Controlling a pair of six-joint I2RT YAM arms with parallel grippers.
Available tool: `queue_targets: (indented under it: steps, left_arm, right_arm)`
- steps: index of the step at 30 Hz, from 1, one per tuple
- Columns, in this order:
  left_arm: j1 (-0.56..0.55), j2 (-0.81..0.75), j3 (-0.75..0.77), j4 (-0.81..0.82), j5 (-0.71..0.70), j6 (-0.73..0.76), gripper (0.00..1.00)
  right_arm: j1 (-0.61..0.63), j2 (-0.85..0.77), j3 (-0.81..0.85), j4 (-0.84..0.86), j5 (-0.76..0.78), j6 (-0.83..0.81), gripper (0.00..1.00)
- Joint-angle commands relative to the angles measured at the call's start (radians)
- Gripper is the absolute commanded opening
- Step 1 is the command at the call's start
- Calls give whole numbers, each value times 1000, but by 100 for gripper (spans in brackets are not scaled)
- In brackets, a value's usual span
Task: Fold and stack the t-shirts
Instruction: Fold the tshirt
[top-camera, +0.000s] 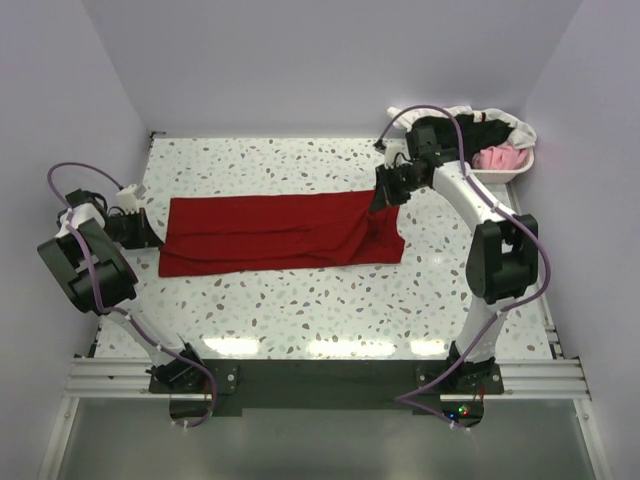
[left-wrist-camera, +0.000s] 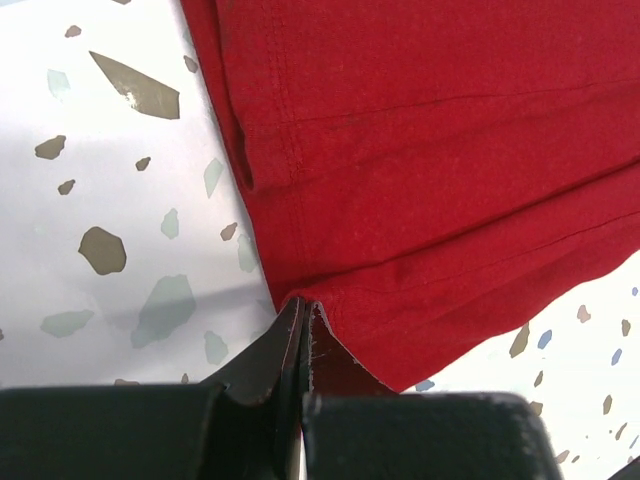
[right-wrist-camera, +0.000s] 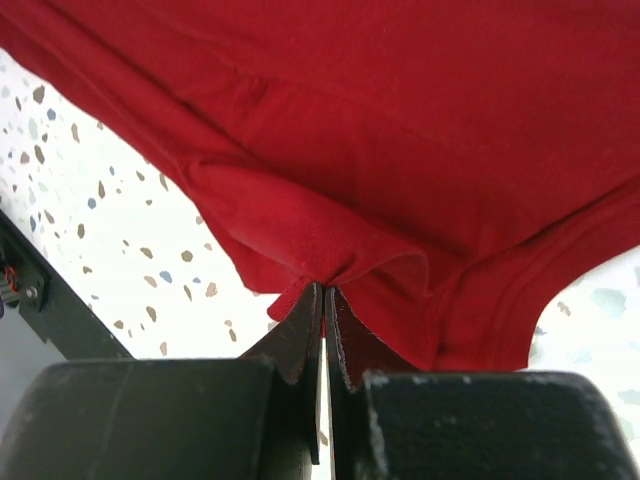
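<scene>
Looks limp and light, so best pinched at the edges, same as left gripper (left-wrist-camera: 303, 312) and right gripper (right-wrist-camera: 325, 295) clamped on dark red t-shirt (top-camera: 280, 232).

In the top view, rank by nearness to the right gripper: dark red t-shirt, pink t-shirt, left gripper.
1. Dark red t-shirt: its right end is pinched in the right gripper.
2. Pink t-shirt: in the white basket, far right corner.
3. Left gripper: at the shirt's left end.

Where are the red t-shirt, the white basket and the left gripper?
red t-shirt (top-camera: 280, 232), top view, middle of cloth.
white basket (top-camera: 508, 173), top view, front rim.
left gripper (left-wrist-camera: 303, 308), left wrist view, closed fingertips at hem.
</scene>
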Motion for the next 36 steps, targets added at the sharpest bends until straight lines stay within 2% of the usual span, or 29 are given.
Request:
queue_targets:
  steps: [1,12,36]
  left_arm:
    - [8,11,25,18,37,-24,0]
    - [10,18,46,25,71,-38,0]
    - [10,57,80,58,68,-57,0]
  right_arm:
    - [-2,26,85,46,-24,36,0]
    - [-5,99,212,72,-4,92,0]
    - [-15,109,240,112,96,99,0]
